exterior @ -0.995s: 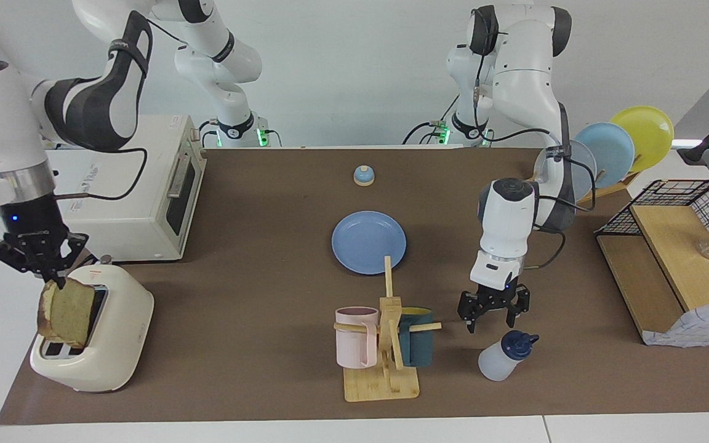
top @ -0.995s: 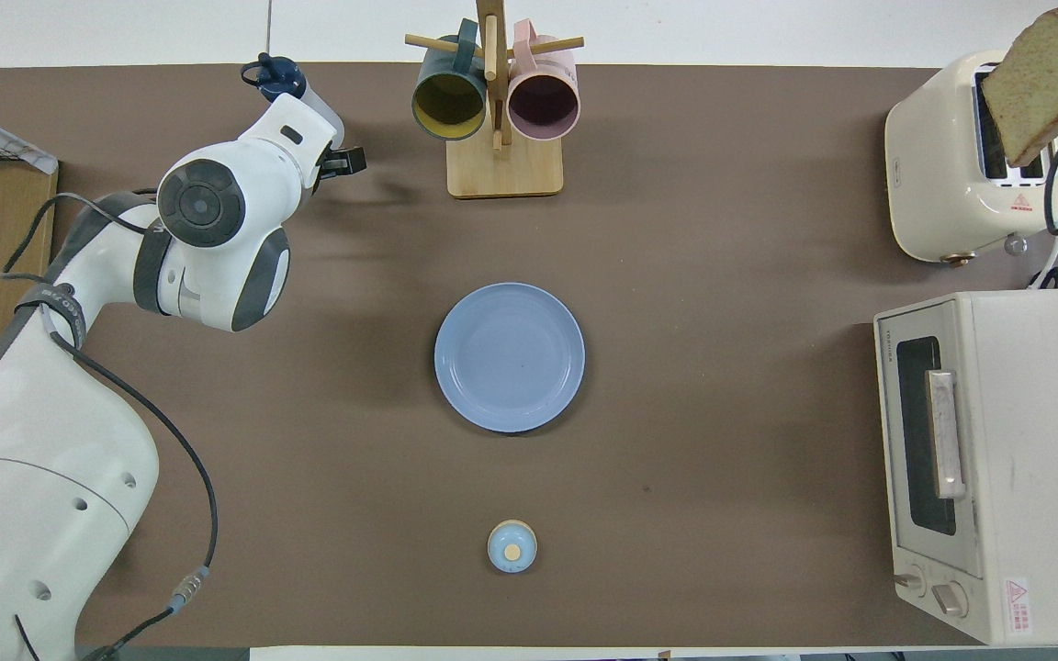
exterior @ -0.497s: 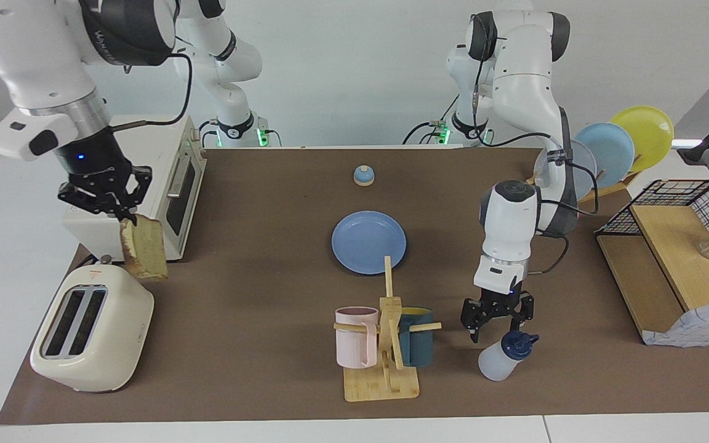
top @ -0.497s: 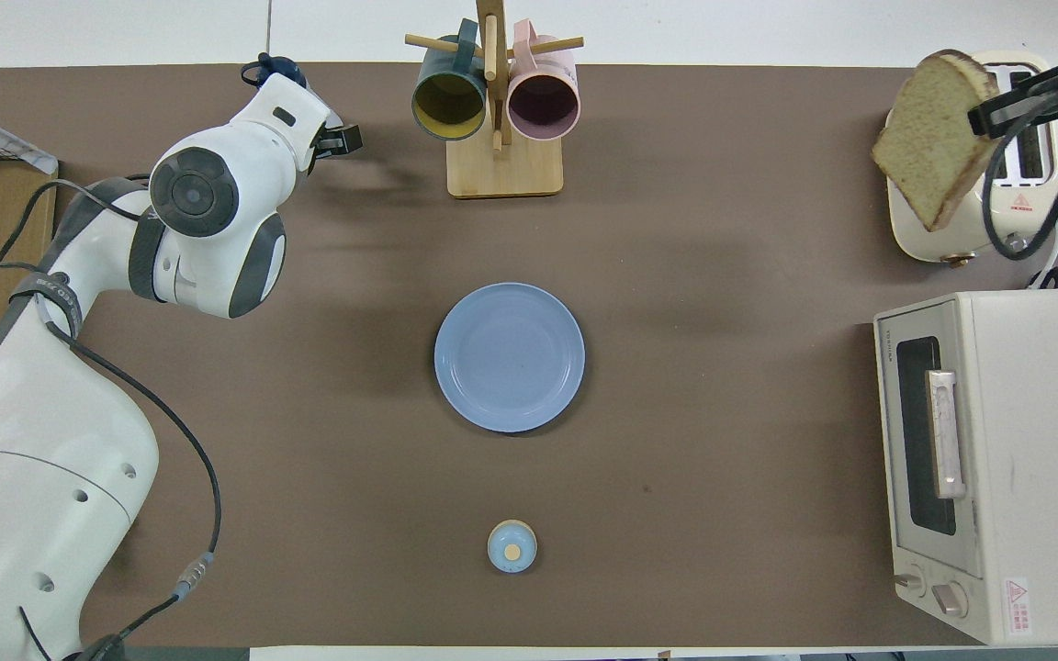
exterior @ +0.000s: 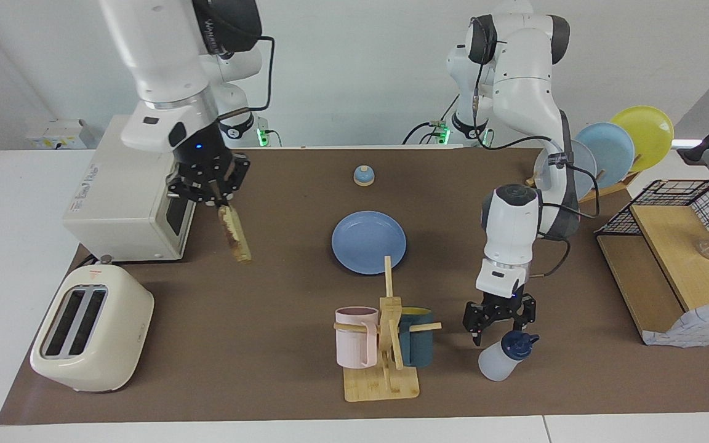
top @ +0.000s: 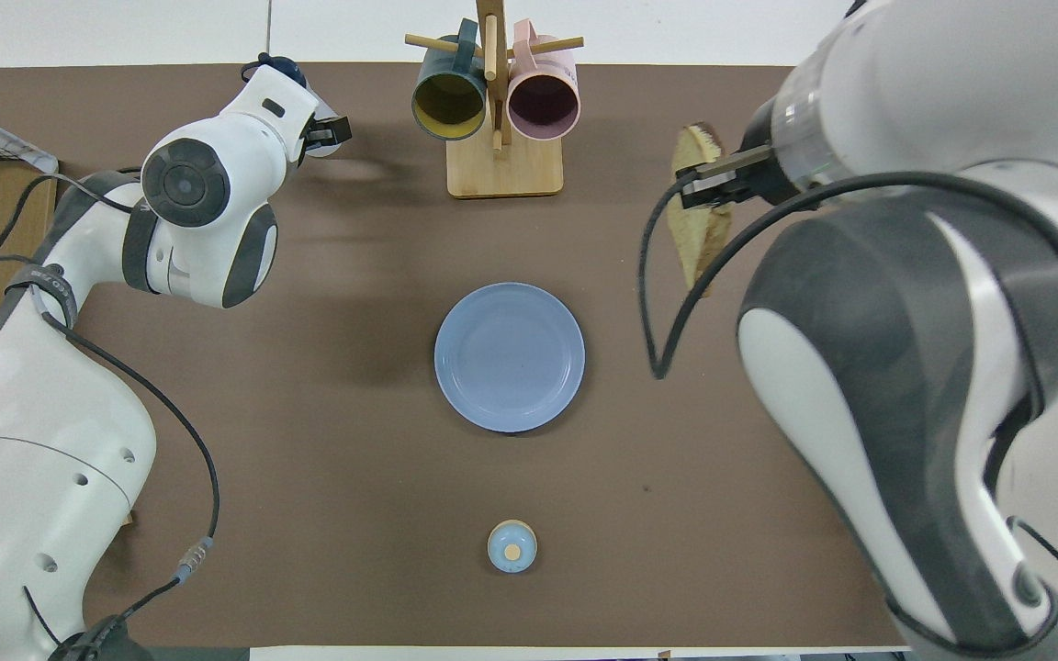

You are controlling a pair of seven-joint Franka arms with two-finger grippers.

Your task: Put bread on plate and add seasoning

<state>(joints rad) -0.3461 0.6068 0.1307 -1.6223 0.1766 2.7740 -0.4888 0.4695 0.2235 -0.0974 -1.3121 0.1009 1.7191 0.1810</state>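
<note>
Facing view alone shows the toaster (exterior: 91, 337); right end effector (exterior: 215, 200) clamps bread (exterior: 234, 233), left end effector (exterior: 497, 325) wide

High facing camera across table, steep overhead camera, both covering tabletop (exterior: 268, 320)

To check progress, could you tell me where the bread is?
The bread hangs from the right gripper over bare table, between the oven and the plate.

In the overhead view the right arm's bulk hides the cream toaster and white toaster oven, the left arm's white wrist covers most of the translucent navy-capped seasoning bottle (top: 276, 70) at ten o'clock, and the frame crops the wooden mug rack (top: 503, 147) at twelve.
</note>
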